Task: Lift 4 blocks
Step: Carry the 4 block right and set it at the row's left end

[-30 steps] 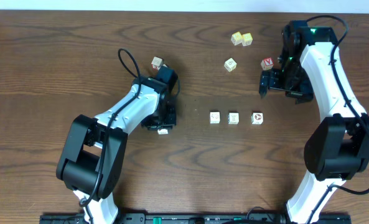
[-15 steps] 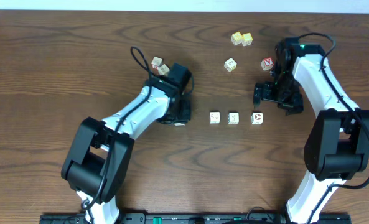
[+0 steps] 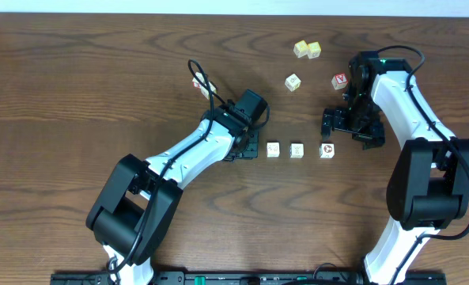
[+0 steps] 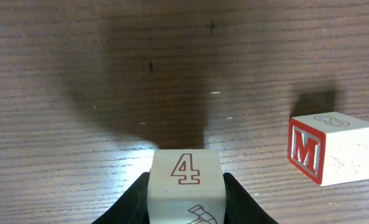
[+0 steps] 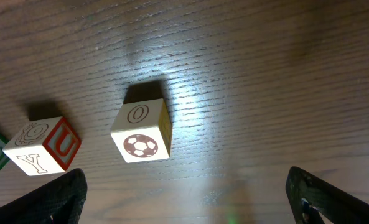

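Nearest, the left gripper [image 4: 185,202] was clamped on a small white-faced wooden cube printed with a red 4 [image 4: 185,174], apparently held just clear of the dark wood-grain table [image 4: 78,74], just beside the left end of a row of three like cubes [image 3: 296,149]. The right gripper [image 5: 185,186] stood fully open near the row's right-hand cube [image 5: 142,132], marked with a ball. Recommended: squeeze centred, raise straight, avoid the neighbouring cube. Farther off lay pale yellow cubes [image 3: 306,49].
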